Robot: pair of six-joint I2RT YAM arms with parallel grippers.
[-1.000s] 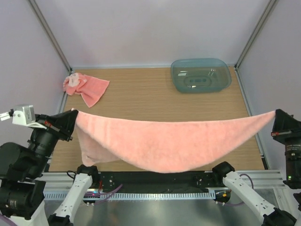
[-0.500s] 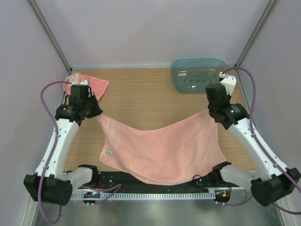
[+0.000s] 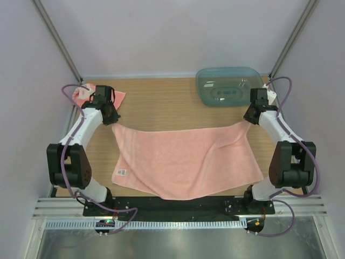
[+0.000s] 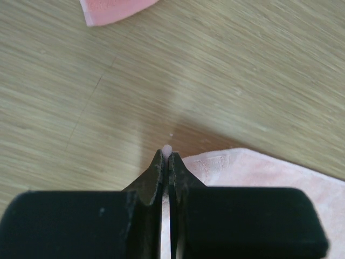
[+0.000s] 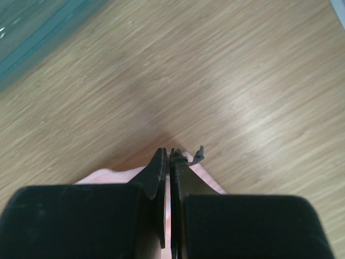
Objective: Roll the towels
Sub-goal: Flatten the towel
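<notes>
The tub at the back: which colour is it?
The tub is translucent blue-green; the top view shows it best.

Bright, evenly lit from above. Sharp overhead, soft-focus near the lens in wrist views. Pale sheen on light wood-grain tabletop (image 5: 259, 118).

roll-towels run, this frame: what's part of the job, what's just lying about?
Job:
- spread towel, its far corners pinched by the left gripper and right gripper
- crumpled towel, far left, partly behind the left arm

Lying about:
- tub, far right on the table, touching nothing
</notes>
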